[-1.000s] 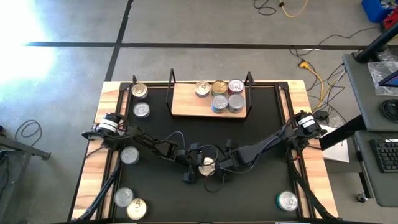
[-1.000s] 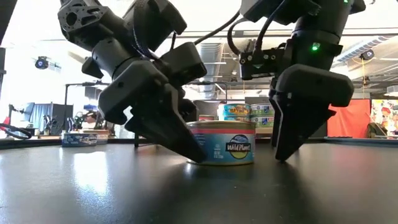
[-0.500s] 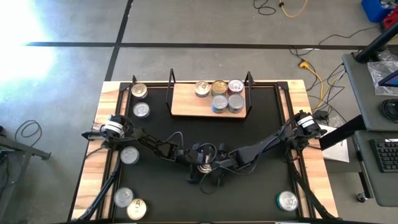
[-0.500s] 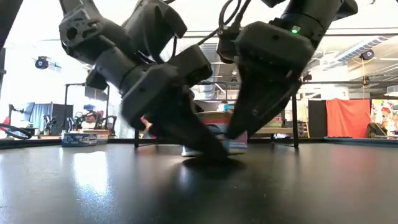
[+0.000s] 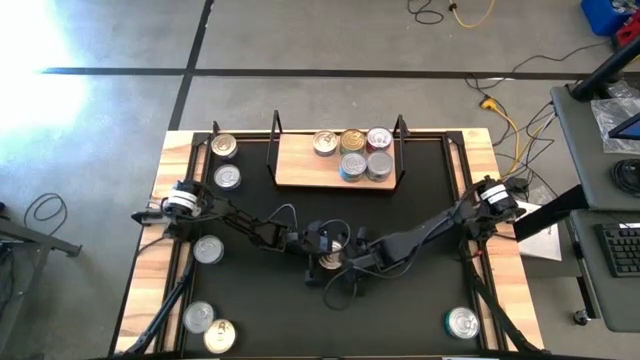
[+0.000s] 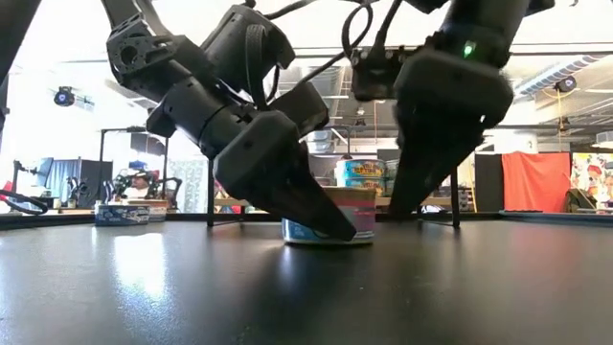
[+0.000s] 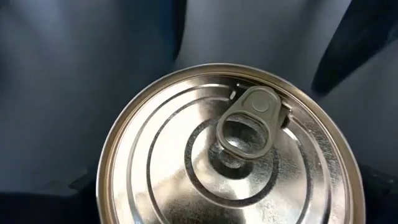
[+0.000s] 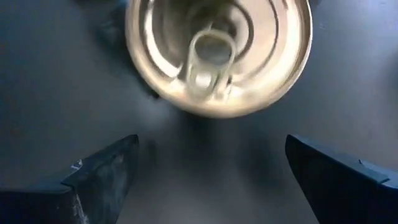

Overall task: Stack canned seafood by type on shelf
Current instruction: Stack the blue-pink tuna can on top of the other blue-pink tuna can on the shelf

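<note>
Left claw astride mid-table tin, grip unclear; right claw wide beside.

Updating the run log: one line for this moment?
left gripper: open, around centre tin | right gripper: open, beside same tin | shelf: five tins

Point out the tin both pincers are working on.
The tin mid-table, alone between the left pincer and right pincer; the others sit untouched.

Two dark, angular arms with white bands far from the grippers, looping black cables, one green indicator light.
</note>
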Controlling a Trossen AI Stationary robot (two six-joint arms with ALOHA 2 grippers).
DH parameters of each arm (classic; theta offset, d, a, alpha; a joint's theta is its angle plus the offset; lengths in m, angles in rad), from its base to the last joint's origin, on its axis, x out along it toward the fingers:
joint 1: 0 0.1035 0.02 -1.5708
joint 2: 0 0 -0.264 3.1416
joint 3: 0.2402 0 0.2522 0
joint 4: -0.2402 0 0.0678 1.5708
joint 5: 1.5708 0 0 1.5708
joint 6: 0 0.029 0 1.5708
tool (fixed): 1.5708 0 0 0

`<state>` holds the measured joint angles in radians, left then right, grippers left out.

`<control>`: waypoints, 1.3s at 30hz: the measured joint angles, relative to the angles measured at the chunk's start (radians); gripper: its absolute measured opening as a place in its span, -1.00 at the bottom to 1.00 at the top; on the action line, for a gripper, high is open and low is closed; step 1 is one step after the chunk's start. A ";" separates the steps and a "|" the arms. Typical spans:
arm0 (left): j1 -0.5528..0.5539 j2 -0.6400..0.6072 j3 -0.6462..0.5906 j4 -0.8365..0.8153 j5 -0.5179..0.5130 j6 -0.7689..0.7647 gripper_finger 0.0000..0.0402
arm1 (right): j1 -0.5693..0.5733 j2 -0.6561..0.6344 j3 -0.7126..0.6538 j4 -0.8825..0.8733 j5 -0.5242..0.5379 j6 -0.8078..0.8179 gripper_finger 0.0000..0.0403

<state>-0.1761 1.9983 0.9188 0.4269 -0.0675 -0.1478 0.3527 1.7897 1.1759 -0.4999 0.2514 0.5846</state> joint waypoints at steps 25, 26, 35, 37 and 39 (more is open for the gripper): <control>0.332 -0.261 0.493 -0.782 -0.082 0.162 0.86 | -0.306 -0.540 0.007 -0.061 0.122 -0.202 0.96; 0.357 -0.260 0.510 -0.795 -0.082 0.164 0.86 | -0.333 -0.540 0.018 -0.062 0.070 -0.202 0.96; 0.533 -0.255 0.526 -0.840 0.056 0.241 0.86 | -0.534 -0.483 0.146 -0.157 -0.102 -0.219 0.55; 0.568 -0.255 0.526 -0.837 0.095 0.291 0.86 | -0.583 -0.459 0.175 -0.180 -0.102 -0.222 0.42; 0.602 -0.255 0.526 -0.819 0.138 0.351 0.86 | -0.633 -0.433 0.198 -0.180 -0.103 -0.194 0.29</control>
<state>0.4261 1.7428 1.4448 -0.3916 0.0706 0.2031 -0.2803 1.3569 1.3742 -0.6801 0.1484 0.3903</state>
